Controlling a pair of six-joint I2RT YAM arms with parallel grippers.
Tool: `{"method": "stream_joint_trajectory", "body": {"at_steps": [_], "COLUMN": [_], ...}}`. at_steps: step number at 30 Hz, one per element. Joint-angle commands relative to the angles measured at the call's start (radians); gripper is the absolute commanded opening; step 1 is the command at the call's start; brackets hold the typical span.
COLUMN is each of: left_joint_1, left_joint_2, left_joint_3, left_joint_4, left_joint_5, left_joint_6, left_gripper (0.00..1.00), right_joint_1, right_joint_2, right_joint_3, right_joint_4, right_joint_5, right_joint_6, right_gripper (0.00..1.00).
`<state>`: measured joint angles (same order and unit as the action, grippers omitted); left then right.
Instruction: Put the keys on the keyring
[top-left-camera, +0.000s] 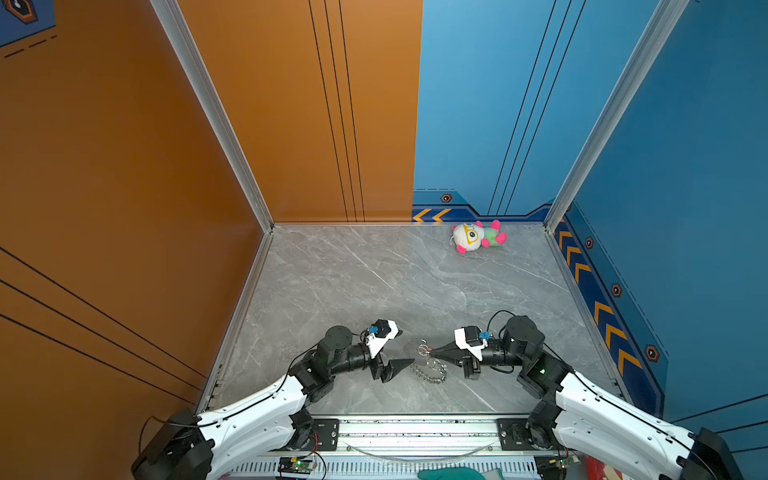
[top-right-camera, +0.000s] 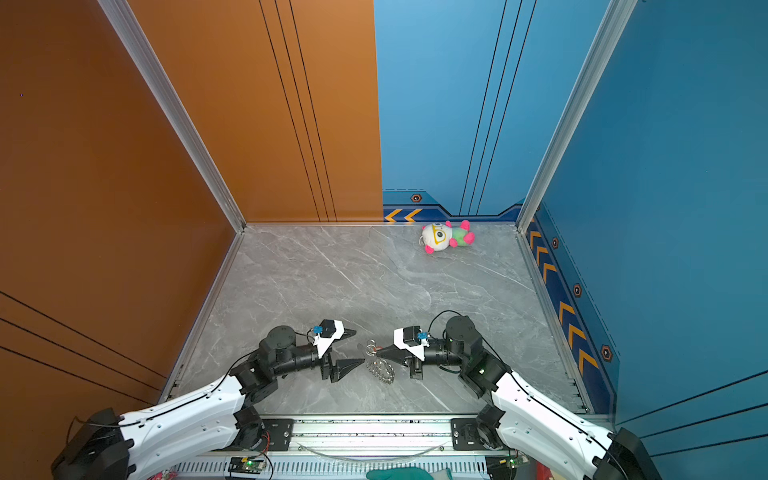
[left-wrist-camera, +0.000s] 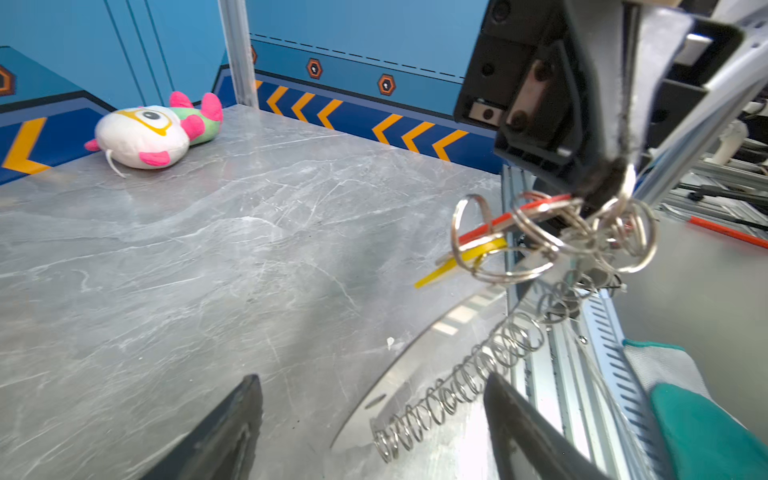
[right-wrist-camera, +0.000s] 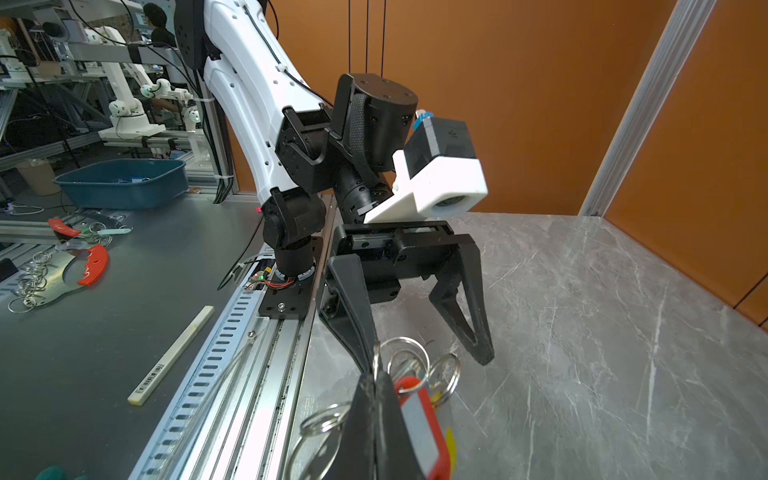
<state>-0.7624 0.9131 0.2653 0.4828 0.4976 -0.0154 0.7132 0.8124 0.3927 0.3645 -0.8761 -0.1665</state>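
On the grey marble-patterned tabletop (top-left-camera: 353, 282), boxed by an orange wall (top-left-camera: 291, 124) and a blue wall (top-left-camera: 478, 104), the right gripper (top-left-camera: 430, 353) is clamped on a silver wire ring of the flat grey oval keyring (top-left-camera: 434, 374). The 2 plastic-headed keys (left-wrist-camera: 490, 247), red and yellow, dangle there. The left gripper (top-left-camera: 407, 347) gapes wide, holding nothing.

We saw right gripper (right-wrist-camera: 375, 386) pinched tight on silver rings (right-wrist-camera: 405, 353), red key (right-wrist-camera: 419, 432) beside it, yellow key (right-wrist-camera: 449, 444) edge behind. Left gripper (right-wrist-camera: 424, 357) faced it, jaws apart, over grey table (right-wrist-camera: 582, 311).
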Motion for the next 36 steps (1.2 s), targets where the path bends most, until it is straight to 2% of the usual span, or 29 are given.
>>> {"method": "stream_joint_trajectory", "body": {"at_steps": [1,7,14,18,23,36], "left_joint_1": [-0.017,-0.034,-0.033,-0.033,-0.028,-0.015], "left_joint_2": [0.038,0.072,0.068,0.08,0.105,0.113], "left_joint_3": [0.034,0.051,0.042,0.045,0.058,0.06], "left_joint_4": [0.02,0.02,0.02,0.02,0.02,0.02], "left_joint_5": [0.109,0.132,0.138,0.148,0.144,0.111], "left_joint_6": [0.018,0.028,0.019,0.017,0.013,0.009], "left_gripper": [0.83,0.75,0.61,0.52,0.4,0.22], "right_joint_1": [-0.004,-0.004,-0.004,-0.053,-0.059,-0.076], "right_joint_2": [0.004,0.013,0.005,0.005,0.014,0.027], "right_joint_3": [0.058,0.091,0.09,0.084,0.078,0.078], "right_joint_4": [-0.037,-0.118,-0.155,-0.133,-0.13,-0.117], "right_joint_5": [-0.06,-0.066,0.018,0.051,0.073,0.092], "right_joint_6": [-0.045,-0.102,-0.132,-0.108,-0.107,-0.096], "right_gripper": [0.0,0.0,0.0,0.0,0.0,0.0]}}
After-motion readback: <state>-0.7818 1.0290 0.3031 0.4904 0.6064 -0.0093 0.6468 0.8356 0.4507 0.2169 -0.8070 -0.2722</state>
